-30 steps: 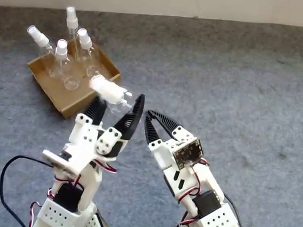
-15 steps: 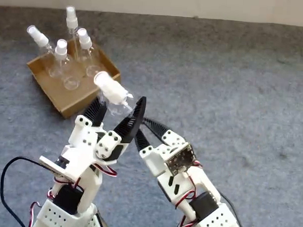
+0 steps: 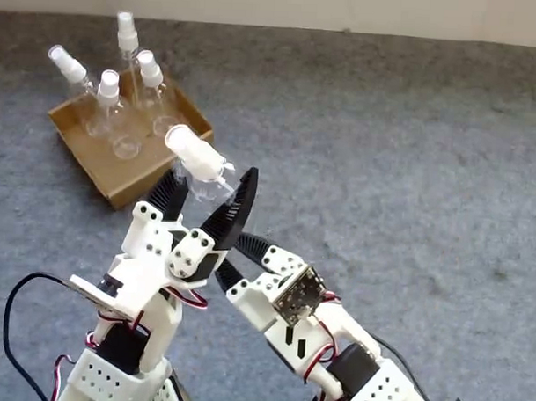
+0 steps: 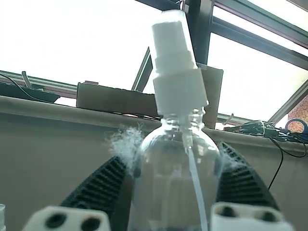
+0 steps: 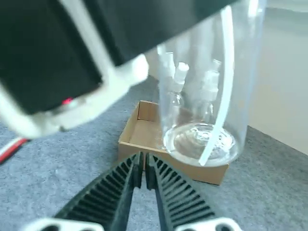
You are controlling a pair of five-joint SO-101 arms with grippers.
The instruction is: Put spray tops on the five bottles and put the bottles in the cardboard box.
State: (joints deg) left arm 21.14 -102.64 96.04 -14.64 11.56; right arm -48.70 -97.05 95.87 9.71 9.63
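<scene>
My left gripper [image 3: 211,178] is raised above the carpet, shut on a clear bottle [image 3: 209,186] with a white spray top [image 3: 190,150] that leans toward the cardboard box [image 3: 84,152]. In the left wrist view the bottle [image 4: 175,163] stands between the black fingers [image 4: 103,185], its spray top [image 4: 175,62] on the neck. My right gripper [image 3: 233,255] sits low, just under the left one, shut on nothing. Its wrist view has the fingers [image 5: 126,179] together and the held bottle's base [image 5: 202,142] overhead. Several capped bottles [image 3: 113,107] stand in the box.
The box [image 5: 139,130] lies on grey carpet at the far left. Open carpet [image 3: 401,170] spreads to the right of both arms. The left arm's body [image 5: 62,62] hangs close over my right gripper. A black cable [image 3: 13,306] loops by the left arm's base.
The right arm swung left and tucked its gripper under the left one, staying shut. The held bottle shifted slightly toward the box.
</scene>
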